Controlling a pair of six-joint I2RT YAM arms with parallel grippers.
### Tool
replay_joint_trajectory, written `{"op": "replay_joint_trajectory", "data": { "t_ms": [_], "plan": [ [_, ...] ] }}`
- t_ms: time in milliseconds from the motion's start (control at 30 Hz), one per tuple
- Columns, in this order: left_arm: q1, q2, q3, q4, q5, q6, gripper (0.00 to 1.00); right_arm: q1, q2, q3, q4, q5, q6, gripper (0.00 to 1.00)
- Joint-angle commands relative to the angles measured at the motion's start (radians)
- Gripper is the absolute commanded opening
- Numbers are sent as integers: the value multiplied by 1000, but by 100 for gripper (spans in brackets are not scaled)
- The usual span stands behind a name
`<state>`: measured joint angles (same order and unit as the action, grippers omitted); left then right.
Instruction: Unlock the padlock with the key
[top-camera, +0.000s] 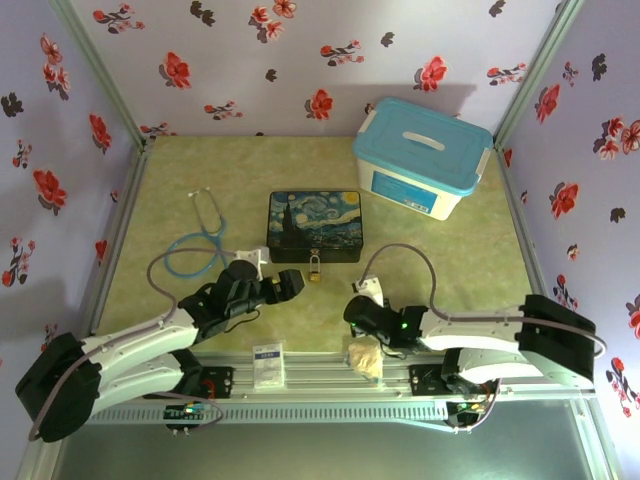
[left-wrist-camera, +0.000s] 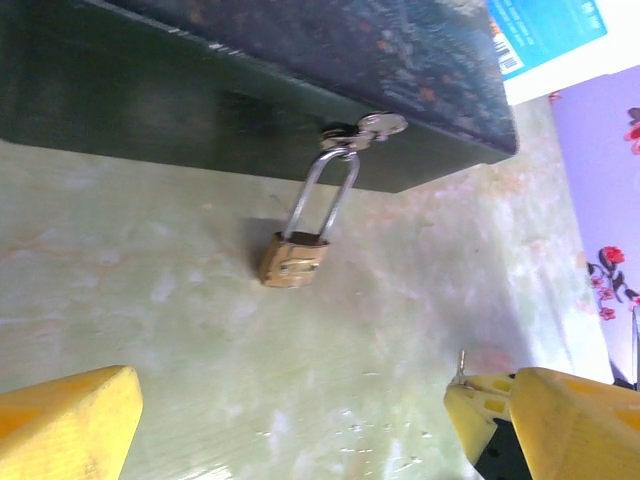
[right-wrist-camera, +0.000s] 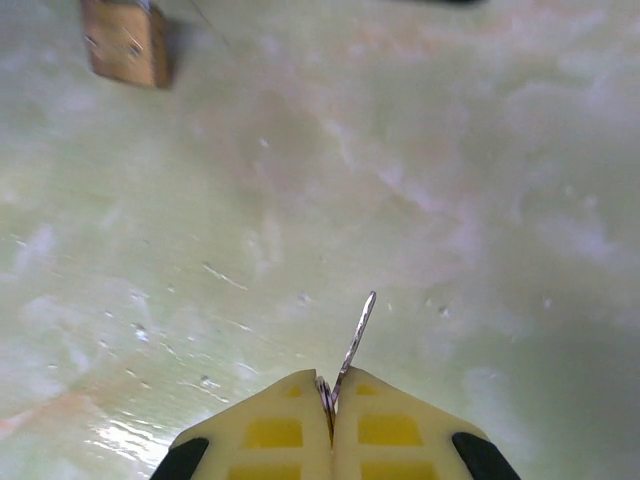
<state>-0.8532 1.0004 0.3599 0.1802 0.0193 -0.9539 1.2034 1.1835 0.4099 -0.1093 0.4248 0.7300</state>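
The right gripper (right-wrist-camera: 330, 400) pinches the key (right-wrist-camera: 357, 335). The left gripper (left-wrist-camera: 285, 412) gapes wide near the padlock (left-wrist-camera: 295, 258), which hangs shut from the tin's (left-wrist-camera: 250, 60) near latch. 1 step looks done: key in hand. Left: inserting, turning.

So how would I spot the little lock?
Find the dark rectangular tin painted with a swirly starry night in the middle of the pale green table. Hooked through its front latch lies the small padlock: brass-gold body, long silver loop, the only gold metal thing nearby.
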Motion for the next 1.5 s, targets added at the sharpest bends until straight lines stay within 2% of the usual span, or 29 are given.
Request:
{"op": "replay_joint_trajectory", "data": {
  "t_ms": [0,133,367,600,767,933,1067,1167,1333,1400,1467],
  "plan": [
    [-29,21,62,50,-4,-43,94,-6,-67,-4,41,55,-160,0],
    [-73,51,104,75,-4,-33,94,-6,-141,19,42,46,-284,0],
    [-75,120,163,107,53,-38,90,6,-192,75,-1,2,-484,0],
    [-74,177,206,95,120,-6,84,19,-224,24,140,-173,-711,0],
    [-75,219,218,84,165,-6,82,24,-264,-39,261,-231,-811,0],
    [-87,253,245,104,217,-4,73,22,-259,-8,227,-199,-848,0],
    [-90,257,247,110,215,-3,59,22,-246,2,239,-159,-860,0],
    [-93,264,249,110,224,-2,52,22,-218,19,230,-142,-865,0],
    [-96,281,248,75,228,12,49,23,-178,35,234,-110,-865,0],
    [-98,295,244,71,230,9,39,22,-169,36,251,-104,-860,0],
    [-102,304,238,80,235,6,35,24,-151,39,262,-105,-860,0]
  ]
}}
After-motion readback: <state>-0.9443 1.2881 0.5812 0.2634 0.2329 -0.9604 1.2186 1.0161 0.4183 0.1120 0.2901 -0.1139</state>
